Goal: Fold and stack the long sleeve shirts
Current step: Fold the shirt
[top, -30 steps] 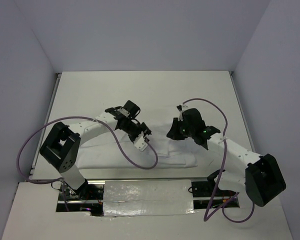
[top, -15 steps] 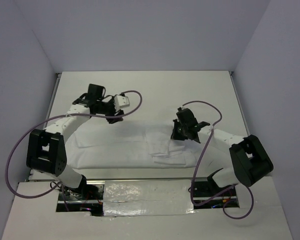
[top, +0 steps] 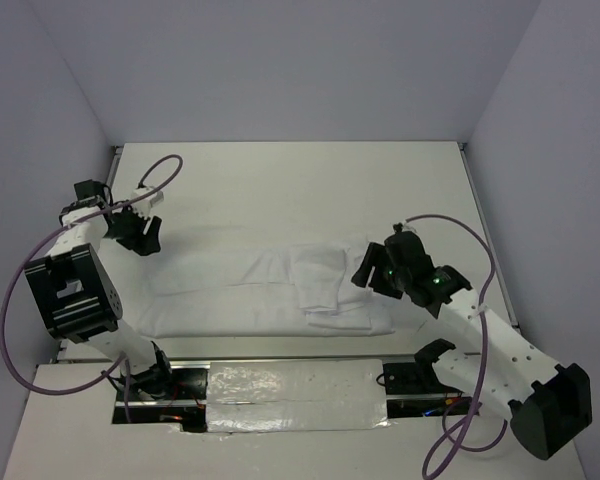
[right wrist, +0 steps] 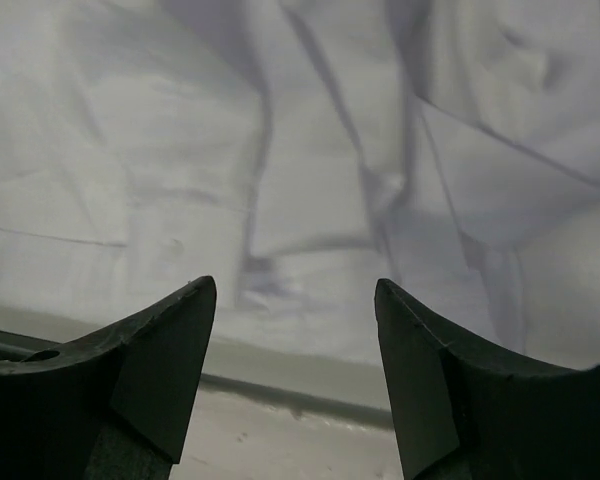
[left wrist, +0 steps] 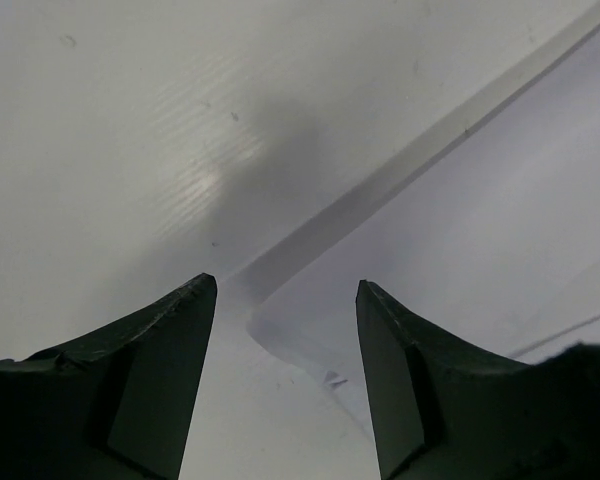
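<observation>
Both pairs of my jaws stand spread with nothing between them. Nearest me, the long sleeve shirt (top: 230,295) lies as a long band across the near part of the table (top: 300,185), running left to right just beyond my bases. My right gripper (top: 364,270) hovers over its right end. Half a second ago it was pinched shut low on the cloth there, and now it has let go and lifted clear. I judge that a fold has just been laid down and released. Farther out, my left gripper (top: 140,236), which a second ago hung over the middle of the shirt, has swung to the table's left edge, off the cloth, facing bare tabletop and the shirt's left end. The shirt is plain white and wrinkled, its overlapping layers and creases thickest toward the right end. It is not yet a compact fold, so I reckon more folding remains
</observation>
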